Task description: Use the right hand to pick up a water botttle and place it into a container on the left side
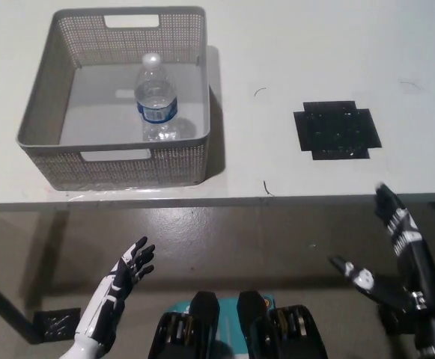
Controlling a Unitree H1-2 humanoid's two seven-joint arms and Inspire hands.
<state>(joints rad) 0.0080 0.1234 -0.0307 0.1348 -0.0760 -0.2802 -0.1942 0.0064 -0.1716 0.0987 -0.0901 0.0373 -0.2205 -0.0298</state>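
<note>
Left hand [120,280], white, hangs at 7 o'clock below the table edge, fingers spread, holding nothing; it rests idle. Basket [52,161] sits at 11 o'clock on the table [277,45], with the water bottle [155,101] upright inside, near its middle; placement looks complete. Black mat [337,129] lies at 2 o'clock, well apart from the basket. Right hand [397,262], black, sits at 5 o'clock below the table edge, fingers splayed, empty. Table surface is pale and matte; brownish floor shows below.
</note>
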